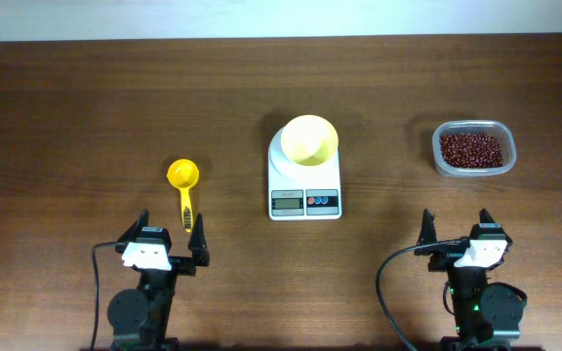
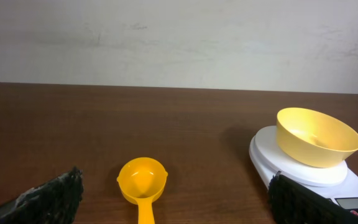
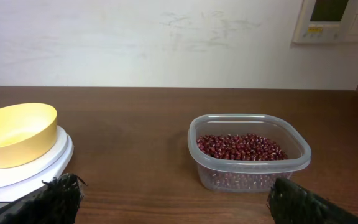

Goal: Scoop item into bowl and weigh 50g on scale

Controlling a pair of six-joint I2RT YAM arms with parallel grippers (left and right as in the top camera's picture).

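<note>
The pale-yellow bowl [image 1: 308, 138] stands empty on the white scale [image 1: 304, 193] at the table's middle; both show in the left wrist view, bowl [image 2: 317, 137] on scale [image 2: 303, 171], and in the right wrist view, bowl [image 3: 14, 134] on scale [image 3: 30, 171]. The reddish-brown beans [image 1: 472, 149] lie heaped in a clear tub [image 1: 474, 171] at the right, seen close in the right wrist view [image 3: 241, 147]. My left gripper [image 1: 169, 231] is open and empty just in front of a yellow scoop [image 1: 184, 187], which lies beyond and below its fingers [image 2: 173, 199]. My right gripper [image 1: 457, 226] is open and empty, in front of the tub [image 3: 173, 199].
The yellow scoop [image 2: 143, 183] lies with its cup away from me and its handle toward the left gripper. The tub [image 3: 248, 171] has a rim wider than its base. A pale wall runs behind the table's far edge.
</note>
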